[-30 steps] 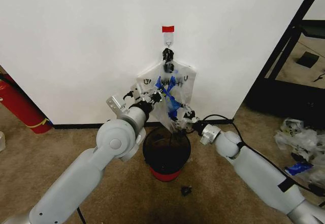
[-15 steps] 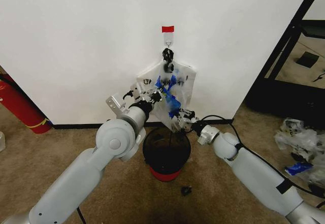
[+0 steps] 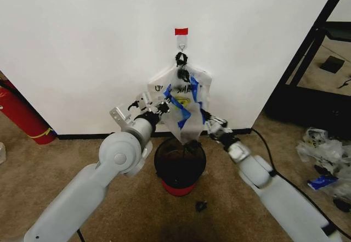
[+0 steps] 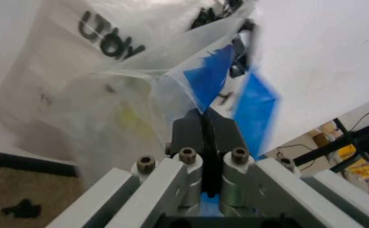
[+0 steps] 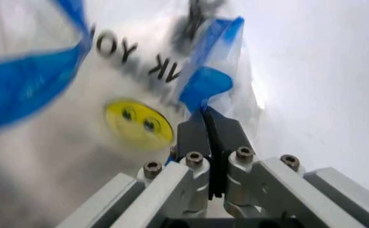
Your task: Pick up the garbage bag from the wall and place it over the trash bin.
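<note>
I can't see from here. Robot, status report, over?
Both end effectors, left and right, shut on bag. Bag on wall hook, above bin. Nothing blocking.

white garbage bag: black lettering, yellow smiley, blue patches; black trash bin.

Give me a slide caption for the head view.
Both grippers, left and right, pinch the garbage bag hanging from the wall hook above the trash bin.

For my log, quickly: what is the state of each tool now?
Left tool: closed, pinching the garbage bag at its left side.
Right tool: closed, pinching the same bag at its right side.
</note>
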{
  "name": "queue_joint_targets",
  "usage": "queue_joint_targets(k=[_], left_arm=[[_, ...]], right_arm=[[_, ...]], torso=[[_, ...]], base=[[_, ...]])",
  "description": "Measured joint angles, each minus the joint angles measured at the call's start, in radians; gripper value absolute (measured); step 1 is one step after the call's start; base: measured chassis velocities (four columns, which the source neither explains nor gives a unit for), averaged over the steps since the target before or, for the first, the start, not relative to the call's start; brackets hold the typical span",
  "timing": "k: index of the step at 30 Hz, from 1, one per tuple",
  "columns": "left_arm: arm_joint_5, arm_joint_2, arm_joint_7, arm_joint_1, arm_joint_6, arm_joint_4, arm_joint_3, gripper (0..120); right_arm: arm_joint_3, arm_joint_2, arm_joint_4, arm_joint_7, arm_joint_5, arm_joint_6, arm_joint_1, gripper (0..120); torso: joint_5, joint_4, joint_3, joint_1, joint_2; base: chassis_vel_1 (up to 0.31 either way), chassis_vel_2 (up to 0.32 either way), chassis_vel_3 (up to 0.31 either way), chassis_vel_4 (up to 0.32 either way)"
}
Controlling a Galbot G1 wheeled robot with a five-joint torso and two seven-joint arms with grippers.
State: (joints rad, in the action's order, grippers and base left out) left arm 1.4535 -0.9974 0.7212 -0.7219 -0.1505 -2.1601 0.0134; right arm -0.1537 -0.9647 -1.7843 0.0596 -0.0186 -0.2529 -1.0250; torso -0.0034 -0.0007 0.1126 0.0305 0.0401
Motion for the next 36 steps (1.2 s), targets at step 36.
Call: queue_joint_targets(k=[36], left_arm=[[-0.046,0.072,-0.023,-0.228,-0.010,-0.215,-0.107,0]], right_arm=[[-0.237,-0.082,-0.295,0.040,-0.077,-0.049,-0.441,0]], torso=[[-0.0002,0.0001,0.000,0.000,0.000]], base=[[0.000,0.000,0.000,0.000]])
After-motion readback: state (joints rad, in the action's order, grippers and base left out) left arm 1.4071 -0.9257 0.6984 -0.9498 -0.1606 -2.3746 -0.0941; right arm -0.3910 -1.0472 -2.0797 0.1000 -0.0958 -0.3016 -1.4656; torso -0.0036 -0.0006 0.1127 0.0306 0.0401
